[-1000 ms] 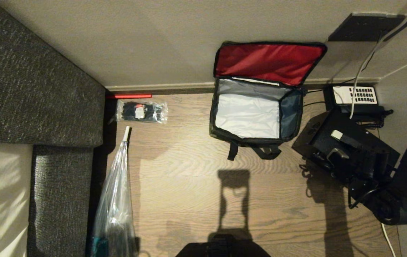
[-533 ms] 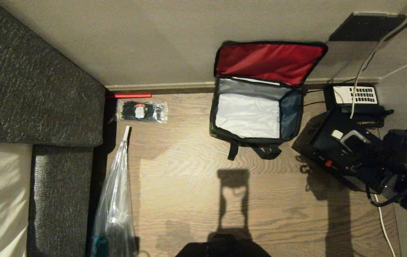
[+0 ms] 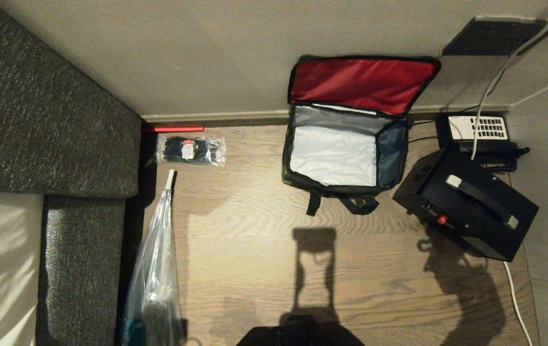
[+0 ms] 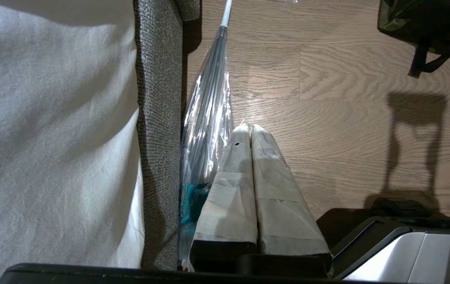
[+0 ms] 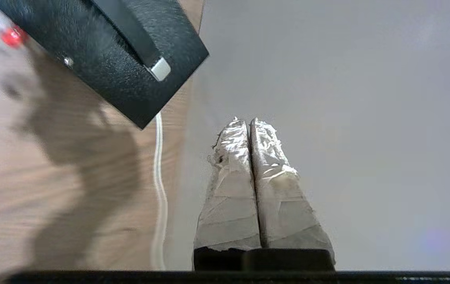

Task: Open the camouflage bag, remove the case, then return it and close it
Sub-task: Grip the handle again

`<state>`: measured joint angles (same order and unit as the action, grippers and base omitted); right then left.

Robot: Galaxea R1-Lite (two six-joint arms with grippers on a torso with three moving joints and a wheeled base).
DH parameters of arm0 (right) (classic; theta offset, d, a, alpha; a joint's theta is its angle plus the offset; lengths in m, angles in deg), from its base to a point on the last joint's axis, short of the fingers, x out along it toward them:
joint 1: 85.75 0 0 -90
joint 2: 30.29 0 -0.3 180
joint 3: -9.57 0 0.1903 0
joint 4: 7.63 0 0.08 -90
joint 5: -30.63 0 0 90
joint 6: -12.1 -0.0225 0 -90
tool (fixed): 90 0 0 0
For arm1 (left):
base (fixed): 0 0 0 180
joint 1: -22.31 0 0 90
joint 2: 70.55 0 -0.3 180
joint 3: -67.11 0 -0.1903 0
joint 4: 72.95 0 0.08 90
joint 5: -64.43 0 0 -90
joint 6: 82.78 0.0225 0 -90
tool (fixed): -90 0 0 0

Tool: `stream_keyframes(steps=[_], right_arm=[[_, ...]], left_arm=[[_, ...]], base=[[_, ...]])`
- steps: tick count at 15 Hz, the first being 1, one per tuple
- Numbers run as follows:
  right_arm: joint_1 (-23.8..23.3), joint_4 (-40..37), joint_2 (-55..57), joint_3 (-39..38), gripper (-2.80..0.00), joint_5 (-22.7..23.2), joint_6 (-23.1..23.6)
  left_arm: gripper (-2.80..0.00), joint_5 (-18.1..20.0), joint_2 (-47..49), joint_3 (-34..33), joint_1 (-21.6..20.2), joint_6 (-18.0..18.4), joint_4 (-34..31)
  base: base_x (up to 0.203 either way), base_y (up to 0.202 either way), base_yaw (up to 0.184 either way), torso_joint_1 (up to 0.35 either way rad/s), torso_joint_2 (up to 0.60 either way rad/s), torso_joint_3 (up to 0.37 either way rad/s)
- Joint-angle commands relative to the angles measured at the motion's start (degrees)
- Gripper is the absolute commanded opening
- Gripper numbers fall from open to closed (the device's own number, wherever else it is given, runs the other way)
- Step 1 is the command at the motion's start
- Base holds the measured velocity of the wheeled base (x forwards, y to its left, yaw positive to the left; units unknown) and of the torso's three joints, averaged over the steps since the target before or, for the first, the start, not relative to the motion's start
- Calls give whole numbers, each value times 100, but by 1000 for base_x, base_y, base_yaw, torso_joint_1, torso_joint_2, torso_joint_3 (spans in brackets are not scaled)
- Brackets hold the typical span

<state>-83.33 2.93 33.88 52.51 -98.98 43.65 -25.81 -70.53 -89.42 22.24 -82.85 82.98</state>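
Observation:
The camouflage bag [image 3: 343, 185] stands open on the wood floor against the wall. Its red-lined lid [image 3: 360, 84] leans back and its grey-white inside holds nothing. A corner of the bag [image 4: 414, 19] also shows in the left wrist view. The black case [image 3: 470, 211] lies on the floor just right of the bag, handle flat on top, red button facing the front. My right gripper [image 5: 248, 120] is shut on nothing, off to the right of the case [image 5: 102, 59] and outside the head view. My left gripper [image 4: 247, 127] is shut and parked high beside the sofa.
A grey sofa [image 3: 38, 120] fills the left side. A plastic-sleeved umbrella [image 3: 156, 269], a clear packet of black items [image 3: 191, 150] and a red stick [image 3: 173, 129] lie beside it. A black telephone [image 3: 478, 129] and a white cable [image 3: 516, 302] lie by the case.
My right arm has pulled away from the case to the right and left the head view. Its fingers let go of the handle and shut. The handle now lies flat.

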Motion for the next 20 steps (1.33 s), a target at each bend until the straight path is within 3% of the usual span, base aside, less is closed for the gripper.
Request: stream_keyframes(steps=[1, 4, 6, 7, 10, 12, 14, 20], right_arm=[[72, -789, -1681, -125, -280, -34, -486], [141, -2871, -3101, -66, -280, 184, -1190], [141, -3952, -3845, 19, -280, 1263, -2539], [118, -4153, -4419, -167, -280, 1858, -2884], [-68, -4083, -6200, -1106, -280, 3049, -3158], [-172, -3930, -6542, -1664, -280, 3712, -3300], [-211, -3207, -6597, -2008, -280, 3871, -3459], [-215, -3147, -6602, -2036, -280, 3873, -3481]], left_arm=[[-280, -2, -2, -1, -1, -2, 0], [-280, -2, -2, -1, -1, -2, 0], [-280, -2, -2, -1, -1, -2, 0], [-280, -2, -2, -1, -1, 3, 0], [-280, -2, -2, -1, -1, -11, 9], [-280, -2, -2, -1, -1, -2, 9], [-280, -2, -2, -1, -1, -11, 9], [-280, -2, -2, -1, -1, -11, 6]], base=[[0, 0, 0, 0, 0, 0], [0, 0, 0, 0, 0, 0], [0, 0, 0, 0, 0, 0], [0, 0, 0, 0, 0, 0], [0, 0, 0, 0, 0, 0], [0, 0, 0, 0, 0, 0], [0, 0, 0, 0, 0, 0], [0, 0, 0, 0, 0, 0]])
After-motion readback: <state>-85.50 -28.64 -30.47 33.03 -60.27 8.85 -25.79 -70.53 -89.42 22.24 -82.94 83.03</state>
